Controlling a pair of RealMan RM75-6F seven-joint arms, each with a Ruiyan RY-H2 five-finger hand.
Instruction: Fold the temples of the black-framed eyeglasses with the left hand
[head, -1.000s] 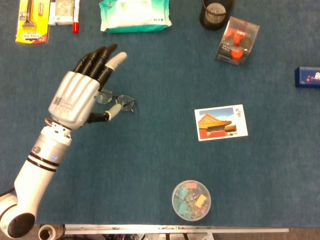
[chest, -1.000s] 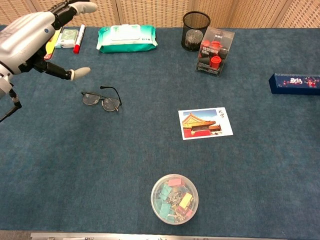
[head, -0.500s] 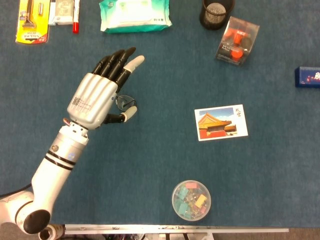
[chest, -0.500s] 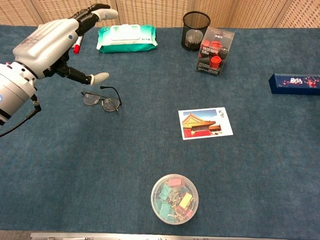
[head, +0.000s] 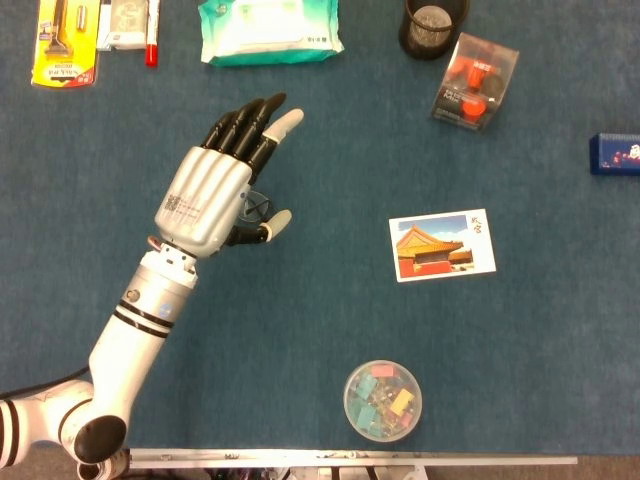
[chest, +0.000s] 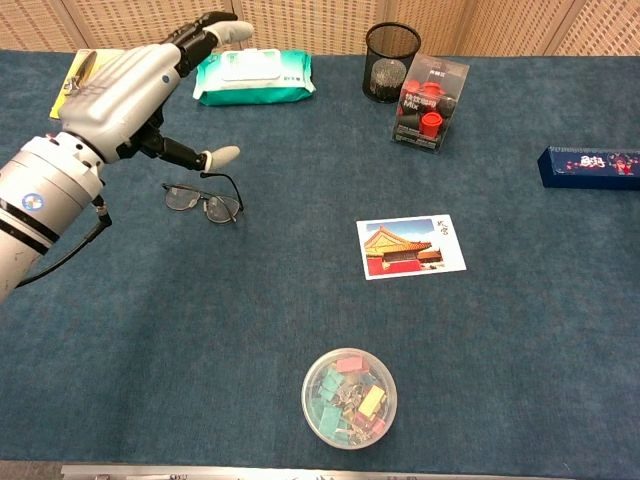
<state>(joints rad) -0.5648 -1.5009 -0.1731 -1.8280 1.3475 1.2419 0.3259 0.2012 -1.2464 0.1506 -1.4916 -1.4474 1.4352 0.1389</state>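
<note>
fingers spread and holding nothing, my left hand hangs over the black-framed eyeglasses on the blue felt counter, thumb pointing toward the photo postcard. the glasses lie flat, one temple unfolded, in the chest view; from the head view my hand covers most of them.

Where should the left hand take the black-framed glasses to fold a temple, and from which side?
Probably the open temple, near its hinge. The black-framed eyeglasses lie flat on the table with a temple swung out toward the far edge. The left hand hovers open above them, so come straight down and pinch that arm from the far side with the fingers, sweeping it toward the lenses.
</note>
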